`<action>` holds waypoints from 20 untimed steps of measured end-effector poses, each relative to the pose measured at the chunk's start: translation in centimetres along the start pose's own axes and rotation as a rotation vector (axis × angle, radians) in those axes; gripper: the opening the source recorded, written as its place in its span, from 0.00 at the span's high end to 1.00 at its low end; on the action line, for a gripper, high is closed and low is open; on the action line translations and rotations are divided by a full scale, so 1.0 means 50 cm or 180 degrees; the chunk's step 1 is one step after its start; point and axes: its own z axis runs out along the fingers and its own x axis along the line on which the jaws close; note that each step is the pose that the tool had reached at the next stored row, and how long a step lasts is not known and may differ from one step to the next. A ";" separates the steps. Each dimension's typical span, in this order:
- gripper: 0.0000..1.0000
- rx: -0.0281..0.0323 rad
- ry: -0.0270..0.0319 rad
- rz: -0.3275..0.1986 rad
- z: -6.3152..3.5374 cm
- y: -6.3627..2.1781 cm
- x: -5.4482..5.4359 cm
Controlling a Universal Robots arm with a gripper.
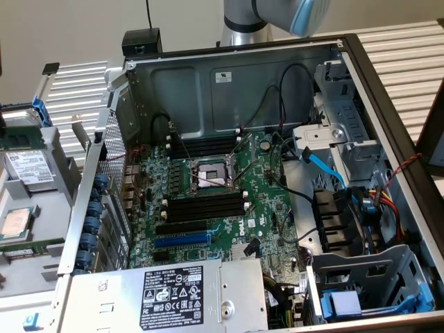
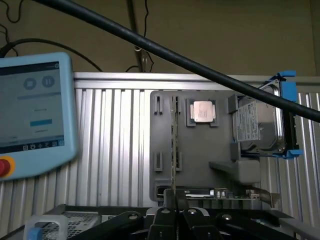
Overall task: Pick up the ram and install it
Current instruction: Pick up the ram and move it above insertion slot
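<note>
The ram [image 2: 173,145] is held in the gripper's fingers above the grey tray [image 2: 210,145], appearing edge-on as a thin, straight strip in the wrist view. In the exterior view the ram [image 1: 19,141] is showing its green face with a row of dark chips, sitting at that view's far left.

An open computer case [image 1: 208,90] shows a green board [image 1: 267,208], black slots [image 1: 208,206], a blue slot [image 1: 182,240] and a blue cable [image 1: 326,166]. A gray tray [image 2: 200,150] holds a chip [image 2: 202,111] and a drive [image 2: 257,125]. A screen [image 2: 35,105] stands near.
</note>
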 end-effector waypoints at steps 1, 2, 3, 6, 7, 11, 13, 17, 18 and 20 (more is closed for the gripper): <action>0.88 0.0000 0.0000 0.0000 -0.001 -0.006 0.000; 0.88 0.0000 0.0000 0.0000 -0.002 -0.013 -0.001; 0.88 0.0000 0.0000 0.0000 -0.003 -0.019 -0.001; 0.88 0.0000 0.0000 0.0000 -0.006 -0.041 -0.002; 0.88 0.0000 0.0000 0.0000 -0.007 -0.048 -0.003; 0.88 0.0013 0.0000 -0.0001 -0.011 -0.070 -0.004; 0.88 0.0021 0.0000 -0.0001 -0.013 -0.082 -0.005; 0.88 0.0025 0.0000 -0.0001 -0.017 -0.111 -0.006; 0.88 0.0025 0.0000 -0.0001 -0.019 -0.120 -0.006; 0.88 0.0025 0.0000 -0.0001 -0.021 -0.137 -0.007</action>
